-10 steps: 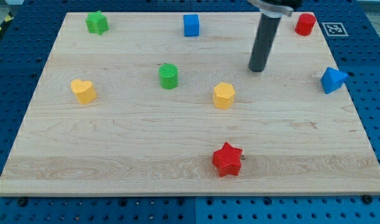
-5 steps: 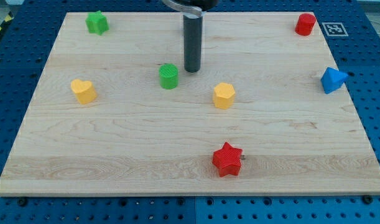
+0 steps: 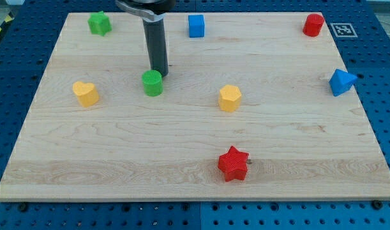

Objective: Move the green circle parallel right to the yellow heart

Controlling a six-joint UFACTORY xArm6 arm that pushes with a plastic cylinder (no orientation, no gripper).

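Our bare rod grips nothing, my tip (image 3: pixel 159 75) touching the green circle (image 3: pixel 152 83) on its upper-right, so we risk overshooting into the yellow heart (image 3: pixel 85 93), left of it.

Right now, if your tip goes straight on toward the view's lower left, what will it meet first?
My tip sits just upper right of the green circle, seemingly touching it, so it meets that first. Farther along, the yellow heart lies to the left, likely a little above that line.
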